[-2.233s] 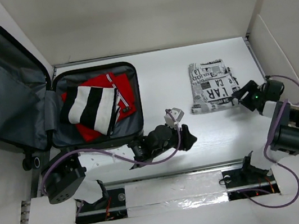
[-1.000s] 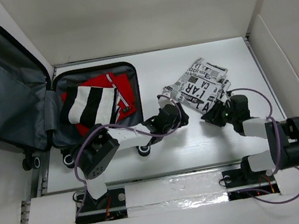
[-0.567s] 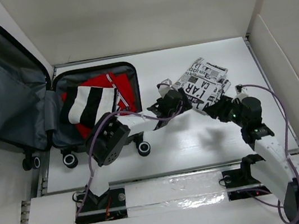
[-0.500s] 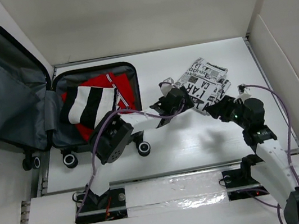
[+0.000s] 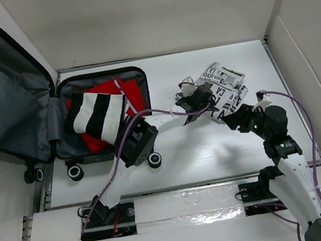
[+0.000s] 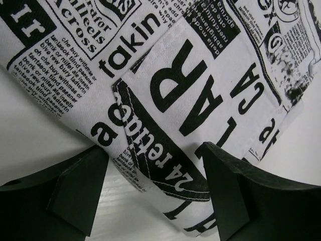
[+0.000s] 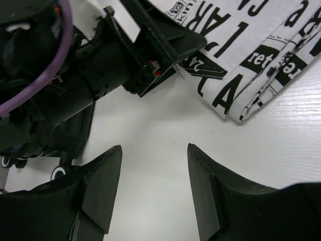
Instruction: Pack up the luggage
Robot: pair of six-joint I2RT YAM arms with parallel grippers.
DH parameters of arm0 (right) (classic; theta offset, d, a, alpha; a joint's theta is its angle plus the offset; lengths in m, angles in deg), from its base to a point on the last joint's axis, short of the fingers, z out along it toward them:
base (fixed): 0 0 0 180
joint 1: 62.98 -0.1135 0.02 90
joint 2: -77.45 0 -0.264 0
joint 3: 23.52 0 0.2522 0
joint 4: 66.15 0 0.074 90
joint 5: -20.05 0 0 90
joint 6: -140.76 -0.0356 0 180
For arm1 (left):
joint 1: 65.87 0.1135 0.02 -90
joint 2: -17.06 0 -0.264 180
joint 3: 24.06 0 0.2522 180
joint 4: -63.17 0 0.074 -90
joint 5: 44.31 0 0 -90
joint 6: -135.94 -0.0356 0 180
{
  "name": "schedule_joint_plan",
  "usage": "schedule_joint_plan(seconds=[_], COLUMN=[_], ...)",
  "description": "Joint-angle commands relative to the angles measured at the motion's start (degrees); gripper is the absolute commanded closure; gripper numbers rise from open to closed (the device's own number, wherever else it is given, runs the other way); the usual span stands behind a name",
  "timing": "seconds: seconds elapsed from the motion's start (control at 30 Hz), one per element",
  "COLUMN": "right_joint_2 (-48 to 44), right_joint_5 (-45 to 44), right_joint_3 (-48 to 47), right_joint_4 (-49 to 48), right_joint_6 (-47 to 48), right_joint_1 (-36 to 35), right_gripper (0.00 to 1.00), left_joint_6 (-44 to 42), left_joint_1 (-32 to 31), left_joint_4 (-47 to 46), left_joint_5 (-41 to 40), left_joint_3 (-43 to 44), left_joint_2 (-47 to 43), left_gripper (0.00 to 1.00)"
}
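the luggage [image 5: 5, 102] lies open on the left arm's side of the surface [image 5: 215, 154], lid leaning back. a striped garment [image 5: 101, 114] sits on a red one [image 5: 135, 94] in its base. the newspaper-print garment [image 5: 223, 83] lies folded, well apart from the luggage, on its right.

the left tool [image 6: 155, 191] has its jaws apart, straddling a folded edge of that garment, with nothing clamped yet. the right tool [image 7: 153, 186] is also spread open. it hovers over bare surface on the side of the garment farther from the luggage, just short of the cloth, and holds nothing.

the main risk i see is a shallow pinch. if the left tool closes where it stands, it may catch only the top layer. the fold would then open on the lift, and the cloth would hang long.

a long, drooping piece carried toward the luggage could drag on the surface. it could also catch on the luggage's near rim instead of dropping inside.

the second risk is crowding. in the right wrist view the left arm's body sits just beside the right tool's fingers [image 7: 95, 186], so any sideways move by either arm could knock them together.

the purple cable [image 5: 147, 115] looping between the garment and the luggage may also snag the cloth.
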Motion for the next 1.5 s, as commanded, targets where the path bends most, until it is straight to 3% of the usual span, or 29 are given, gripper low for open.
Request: schedule_joint_plan(seconds=[0.0, 0.1, 0.23, 0.3, 0.37, 0.5, 0.73, 0.9, 0.93, 1.07, 1.47], right_joint_2=[-1.5, -1.7, -2.7, -3.8, -4.5, -6.7, -6.0, -5.8, -5.7, -4.9, -4.0], right_joint_5=[2.9, 4.0, 6.0, 6.7, 7.7, 8.8, 8.5, 8.2, 7.8, 7.2, 8.7], right_joint_3=[-1.2, -1.1, -1.8, -2.2, -2.8, -3.9, -7.3, -7.3, -7.2, -7.1, -6.9], right_joint_4=[-1.8, -1.5, -0.1, 1.0, 1.4, 1.9, 4.5, 4.3, 4.3, 5.0, 3.7], right_joint_6=[0.5, 1.1, 2.0, 2.1, 2.0, 1.5, 4.0, 4.2, 4.4, 5.5, 4.9], right_joint_1=[-0.3, -0.3, -0.3, -0.3, -0.3, -0.3, -0.3, -0.3, -0.3, -0.3, -0.3], right_gripper=[0.39, 0.39, 0.40, 0.40, 0.40, 0.40, 0.40, 0.40, 0.40, 0.39, 0.40], left_joint_6=[3.8, 5.0, 2.7, 1.0, 0.8, -2.9, -15.7, -15.8, -15.0, -11.5, -8.2], left_joint_1=[-0.6, -1.1, -1.1, 0.2, 3.1, 7.0, 7.6, 9.2, 9.2, 9.2, 9.2], left_joint_4=[7.8, 6.4, -0.8, -4.9, -8.8, -15.4, -20.5, -14.0, -13.3, -12.3, -4.6], left_joint_5=[-1.2, -0.7, -1.8, -1.8, -0.8, 2.4, 5.7, 8.5, 8.0, 6.8, 7.8], left_joint_3=[3.8, 4.1, -0.5, -5.8, -10.9, -17.3, -23.0, -22.0, -22.5, -25.1, -13.4], left_joint_2=[4.1, 5.2, 2.2, -1.2, -4.3, -8.5, -17.1, -17.6, -17.6, -17.0, -5.8], left_gripper=[0.29, 0.39, 0.88, 0.99, 1.00, 1.00, 1.00, 1.00, 0.74, 0.34, 0.29])
